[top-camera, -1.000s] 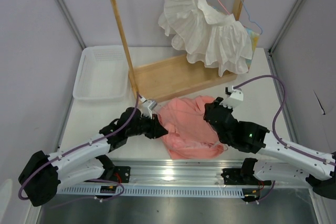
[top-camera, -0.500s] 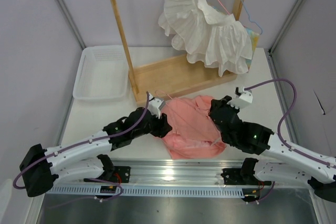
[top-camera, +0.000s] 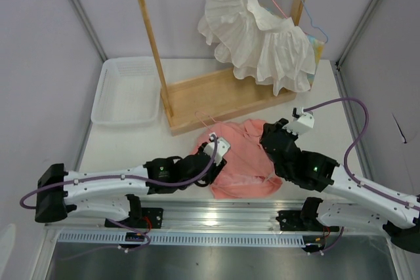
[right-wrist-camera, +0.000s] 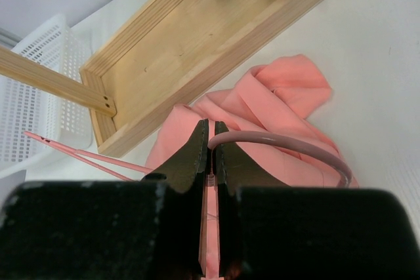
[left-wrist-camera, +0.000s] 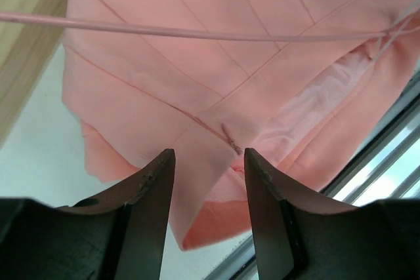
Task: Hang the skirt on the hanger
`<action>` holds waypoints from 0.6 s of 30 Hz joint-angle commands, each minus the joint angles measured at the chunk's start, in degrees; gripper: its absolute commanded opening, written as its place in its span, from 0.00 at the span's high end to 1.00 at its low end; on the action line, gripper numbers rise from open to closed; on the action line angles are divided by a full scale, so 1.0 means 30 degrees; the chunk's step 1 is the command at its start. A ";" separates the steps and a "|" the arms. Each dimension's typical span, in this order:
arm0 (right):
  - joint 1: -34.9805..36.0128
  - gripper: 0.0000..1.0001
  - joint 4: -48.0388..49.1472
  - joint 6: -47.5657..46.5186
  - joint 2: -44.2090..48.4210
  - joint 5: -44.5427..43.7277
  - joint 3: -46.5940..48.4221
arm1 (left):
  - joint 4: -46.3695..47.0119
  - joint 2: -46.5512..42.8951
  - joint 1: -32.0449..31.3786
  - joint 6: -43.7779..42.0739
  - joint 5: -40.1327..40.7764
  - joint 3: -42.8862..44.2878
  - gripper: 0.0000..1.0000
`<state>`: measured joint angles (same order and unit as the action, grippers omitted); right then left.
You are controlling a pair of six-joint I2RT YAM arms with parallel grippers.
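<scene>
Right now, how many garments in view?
2. Pink skirt flat on the table; white ruffled one hanging on the wooden rack. A coloured bit behind it may be a third.

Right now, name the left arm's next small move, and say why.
Probably lower the open left gripper and close on the waist edge of the skirt: it hovers just above that edge, while the right gripper holds the hanger across the skirt.

Left claw (left-wrist-camera: 207,162) half open — right claw (right-wrist-camera: 211,129) pinched tight, arms angled inward.
</scene>
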<state>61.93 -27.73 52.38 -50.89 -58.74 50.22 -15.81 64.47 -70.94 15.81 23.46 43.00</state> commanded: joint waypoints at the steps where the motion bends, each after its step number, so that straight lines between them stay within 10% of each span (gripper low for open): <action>1: -0.0165 1.00 0.0834 0.0293 0.0118 -0.0781 0.0019 | -0.1465 -0.1240 -0.1898 -0.1227 0.2845 0.1367 0.48; 18: -0.0195 1.00 0.0687 0.0587 0.0353 -0.0576 -0.0303 | -0.0150 0.2237 -0.2663 0.0354 -0.2609 0.0225 0.65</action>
<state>61.65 -27.55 52.49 -50.68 -58.00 49.50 -20.32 67.90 -78.63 16.05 15.99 43.18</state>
